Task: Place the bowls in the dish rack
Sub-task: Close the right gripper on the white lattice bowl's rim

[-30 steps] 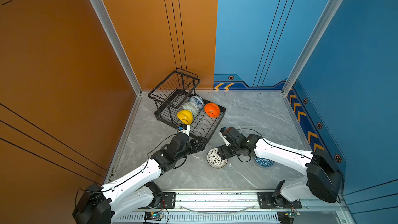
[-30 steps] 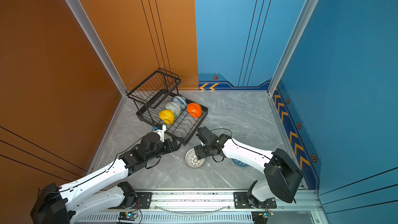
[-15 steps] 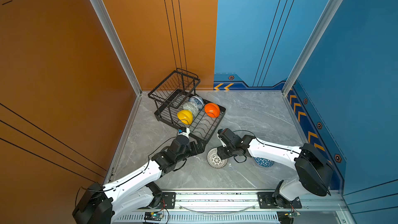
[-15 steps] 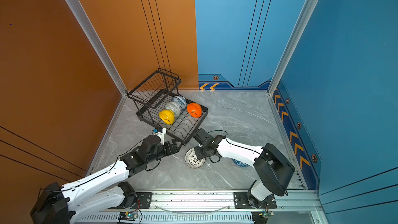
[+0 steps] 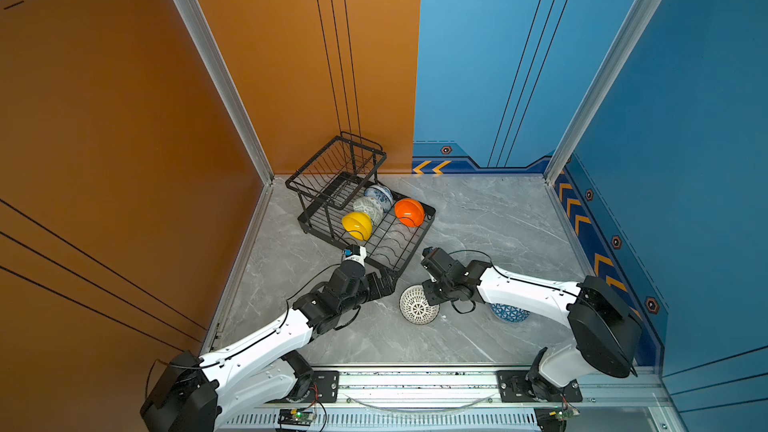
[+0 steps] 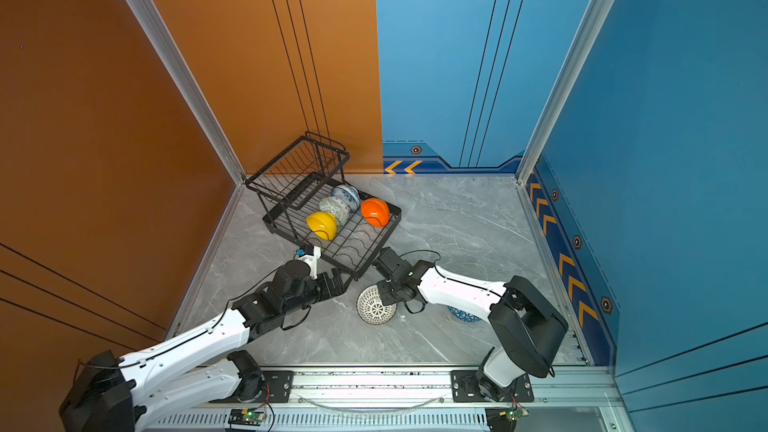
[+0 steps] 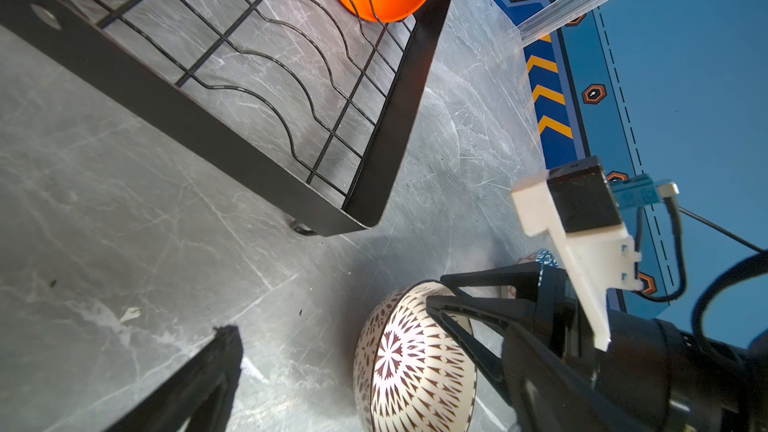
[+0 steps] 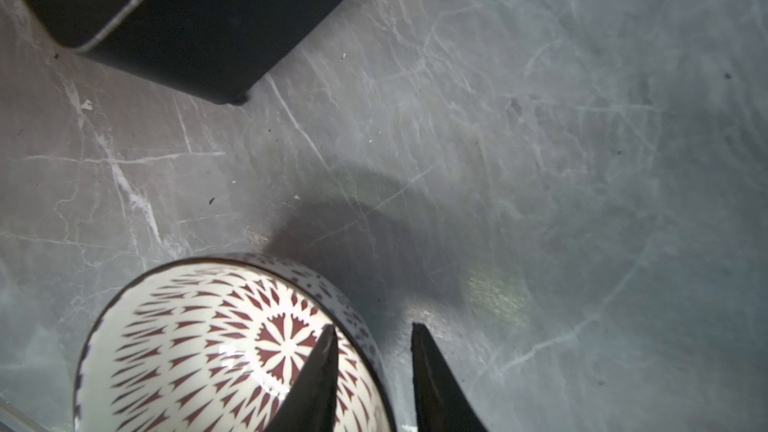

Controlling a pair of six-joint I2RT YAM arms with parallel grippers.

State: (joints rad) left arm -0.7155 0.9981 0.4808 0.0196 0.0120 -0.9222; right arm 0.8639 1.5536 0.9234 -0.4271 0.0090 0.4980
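grey marble tabletop (image 5: pixel 498 222): white lattice bowl (image 5: pixel 417 305) lies tilted just beside the dish rack (image 5: pixel 417 243) corner. right gripper (image 8: pixel 372 326) straddles its rim, jaws narrowly apart; grip cannot be told. left gripper (image 5: pixel 388 282) gapes wide, empty, beside the rack.

A robot lab test cell, that was: orange panels (image 5: pixel 104 97) and blue panels (image 5: pixel 478 56) framed by aluminium posts (image 5: pixel 212 64), left arm (image 5: pixel 257 347) and right arm (image 5: pixel 528 290) bolted to a rail (image 5: pixel 415 382) beside a marble-look worktop (image 5: pixel 498 218).
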